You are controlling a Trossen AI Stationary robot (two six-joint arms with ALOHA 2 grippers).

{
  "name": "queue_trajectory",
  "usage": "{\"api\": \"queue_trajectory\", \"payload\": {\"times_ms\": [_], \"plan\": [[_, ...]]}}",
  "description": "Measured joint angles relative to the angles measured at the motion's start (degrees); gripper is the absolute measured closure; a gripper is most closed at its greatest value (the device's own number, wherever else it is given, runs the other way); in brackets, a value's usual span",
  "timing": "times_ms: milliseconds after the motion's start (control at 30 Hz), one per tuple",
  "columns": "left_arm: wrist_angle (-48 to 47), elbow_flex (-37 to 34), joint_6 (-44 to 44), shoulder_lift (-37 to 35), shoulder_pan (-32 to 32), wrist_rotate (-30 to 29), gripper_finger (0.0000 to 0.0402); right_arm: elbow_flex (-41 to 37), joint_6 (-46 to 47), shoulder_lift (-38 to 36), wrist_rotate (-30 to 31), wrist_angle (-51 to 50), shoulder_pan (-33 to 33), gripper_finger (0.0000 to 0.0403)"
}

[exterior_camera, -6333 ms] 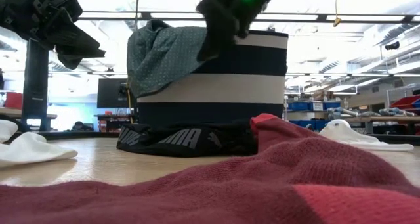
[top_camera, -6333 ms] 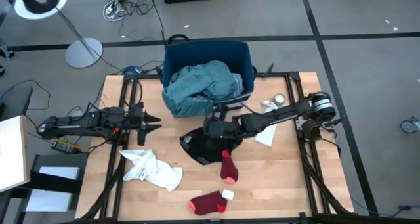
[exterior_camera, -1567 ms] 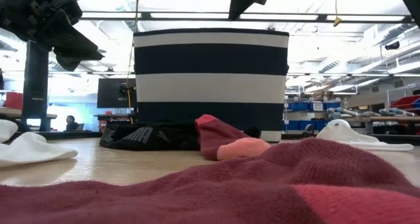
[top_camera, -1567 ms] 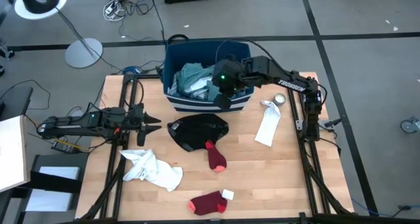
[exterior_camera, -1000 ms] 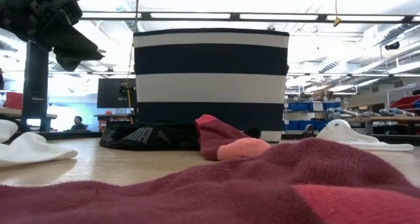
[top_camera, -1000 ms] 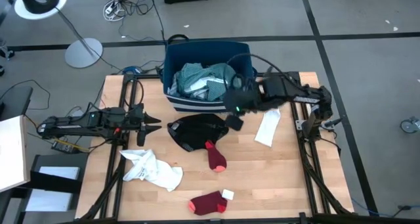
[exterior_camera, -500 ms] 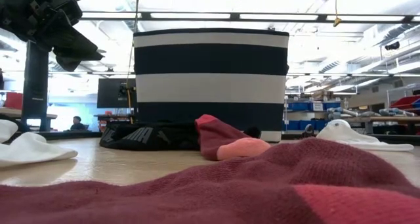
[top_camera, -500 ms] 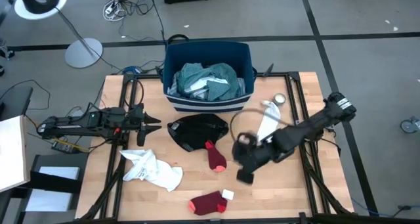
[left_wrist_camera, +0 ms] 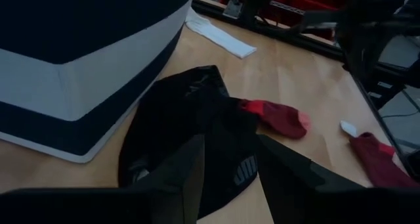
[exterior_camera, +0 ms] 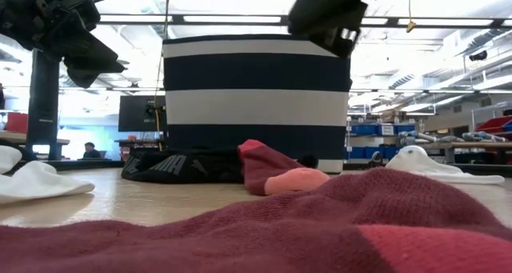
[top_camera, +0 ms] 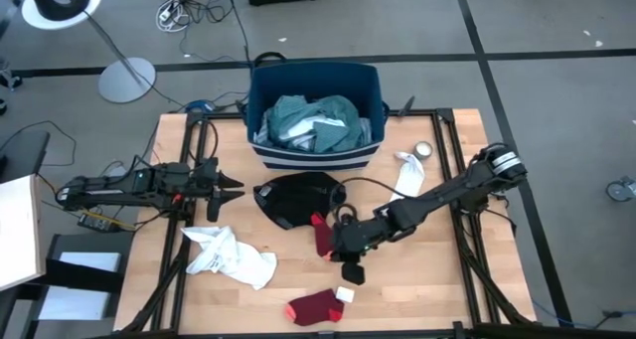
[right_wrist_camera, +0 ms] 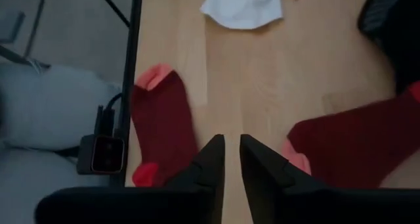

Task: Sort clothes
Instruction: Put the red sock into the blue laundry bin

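Note:
My right gripper (top_camera: 350,269) hovers over the table between two red socks, one (top_camera: 323,236) by the black garment (top_camera: 298,198) and one (top_camera: 316,307) near the front edge. Its fingers (right_wrist_camera: 231,148) stand a narrow gap apart, empty, pointing down at bare wood. The right wrist view shows both socks (right_wrist_camera: 164,129) (right_wrist_camera: 357,145) lying flat. Teal and light garments (top_camera: 313,120) lie in the navy bin (top_camera: 260,150). A white garment (top_camera: 231,255) and a white sock (top_camera: 405,176) lie flat on the table. My left gripper (top_camera: 231,180) waits open at the table's left, facing the black garment (left_wrist_camera: 190,119).
The striped bin (exterior_camera: 256,105) stands at the table's far middle. A small round object (top_camera: 423,149) lies at the far right. The low camera (right_wrist_camera: 105,155) sits at the table's front edge. Bare wood shows at the near right (top_camera: 427,279).
My right gripper has swung from beside the bin toward the table's near edge, then a little left, and now hangs between the two red socks. The teal garment has gone from the bin's rim down into the bin, and the black garment and the red sock beside it have shifted toward the back left.

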Motion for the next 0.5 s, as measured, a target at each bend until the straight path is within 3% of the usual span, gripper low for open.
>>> {"api": "queue_trajectory", "payload": {"times_ms": [300, 500], "plan": [[1.5, 0.0, -0.1, 0.0, 0.0, -0.2, 0.0259, 18.6, -4.2, 12.5, 0.4, -19.4, 0.2, 0.0319], [3.8, 0.0, 0.0, 0.0, 0.0, -0.2, 0.0259, 31.7, -4.3, 21.6, 0.2, -24.3, 1.0, 0.0294]]}}
